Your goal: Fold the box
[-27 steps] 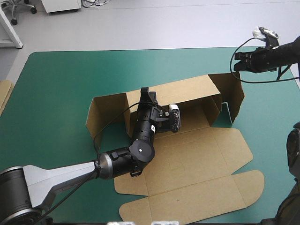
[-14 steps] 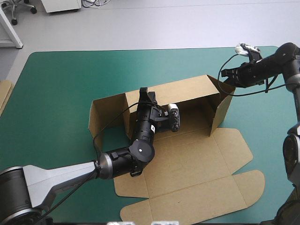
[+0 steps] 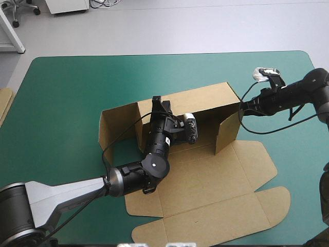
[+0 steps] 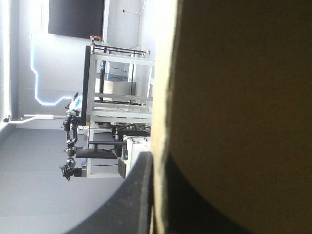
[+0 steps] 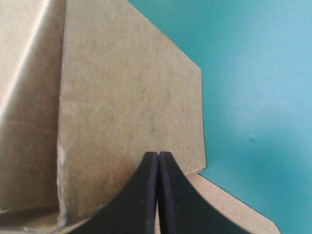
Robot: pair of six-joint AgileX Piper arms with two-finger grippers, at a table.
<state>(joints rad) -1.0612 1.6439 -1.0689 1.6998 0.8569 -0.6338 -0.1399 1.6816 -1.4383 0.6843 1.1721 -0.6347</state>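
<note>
Box, rear wall pinched by left tool, right tool pressed together at end flap

Right end effector, black fingers met in a point, before a brown box flap, teal-green cover beside.

In my left wrist view the box blocks about half of what lies beyond it. In the high view my left arm hides part of its floor, and the picture's edge cuts off the spare board.
</note>
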